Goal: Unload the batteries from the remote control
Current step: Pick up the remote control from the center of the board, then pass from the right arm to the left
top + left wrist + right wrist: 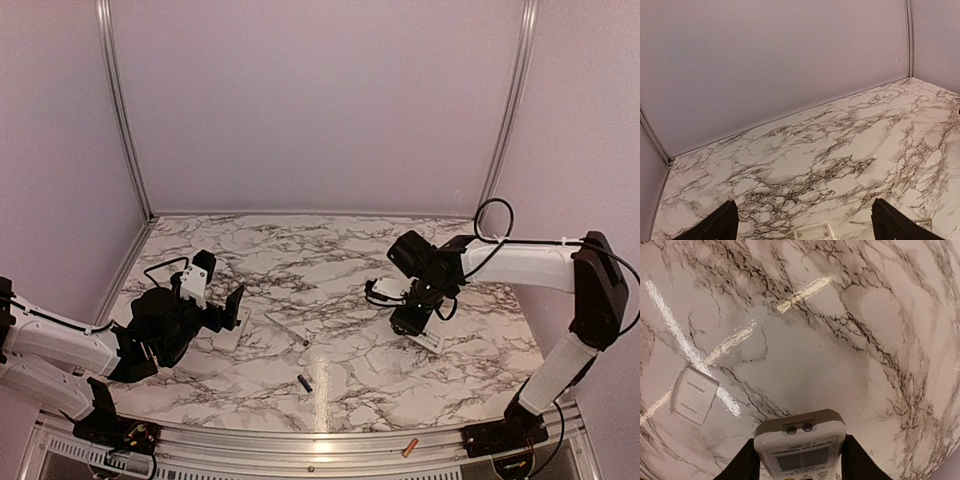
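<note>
1. Remote control, clasped between the fingers of my right gripper: one printed line in dark capitals runs across the pale face, just above the small screen. It reads "UNIVERSAL A/C REMOTE".
2. Same remote control: a shorter line of finer print sits directly above that one. It seems to begin with digits, but it is too small for me to read with certainty.
3. Top external and left wrist views: nothing legible.
</note>
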Motion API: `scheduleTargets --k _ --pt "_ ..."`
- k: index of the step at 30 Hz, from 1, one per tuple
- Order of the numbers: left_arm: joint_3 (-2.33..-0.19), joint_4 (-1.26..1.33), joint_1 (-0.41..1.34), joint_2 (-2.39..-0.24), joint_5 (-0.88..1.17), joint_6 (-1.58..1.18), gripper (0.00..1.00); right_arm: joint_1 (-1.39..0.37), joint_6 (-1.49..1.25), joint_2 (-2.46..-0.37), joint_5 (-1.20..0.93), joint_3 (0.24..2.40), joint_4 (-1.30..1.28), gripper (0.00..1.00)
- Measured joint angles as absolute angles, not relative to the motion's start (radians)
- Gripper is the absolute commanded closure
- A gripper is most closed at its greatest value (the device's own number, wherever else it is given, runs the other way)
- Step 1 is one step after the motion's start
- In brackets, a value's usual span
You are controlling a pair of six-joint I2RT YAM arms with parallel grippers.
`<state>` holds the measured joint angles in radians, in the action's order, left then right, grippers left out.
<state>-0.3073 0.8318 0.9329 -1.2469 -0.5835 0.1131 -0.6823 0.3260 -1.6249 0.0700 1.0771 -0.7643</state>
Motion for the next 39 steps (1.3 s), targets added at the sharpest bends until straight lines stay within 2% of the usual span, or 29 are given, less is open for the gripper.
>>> scheduleTargets --k 12,15,18,26,32,39 --pt "-0.299 0.842 0.933 -1.24 -0.462 0.114 0.05 -0.793 0.327 -1.538 0.052 1.114 -0.72 0.91" --pt "-0.286 0.855 0.933 -1.24 -0.422 0.12 0.05 -0.827 0.33 -1.538 0.048 1.119 -0.67 0.93" --pt "-0.281 0.863 0.933 -1.24 -0.401 0.126 0.05 -0.844 0.334 -1.538 0.046 1.121 -0.628 1.0" --pt "-0.266 0.895 0.933 -1.24 -0.38 0.158 0.05 -0.849 0.316 -1.529 0.024 1.119 -0.441 1.0" --pt "-0.247 0.914 0.933 -1.227 -0.311 0.167 0.01 -0.854 0.278 -1.423 -0.065 1.042 -0.268 1.0" --pt "-0.236 0.955 0.932 -1.218 -0.1 0.165 0.01 -0.858 0.212 -1.33 -0.233 0.923 -0.065 1.0"
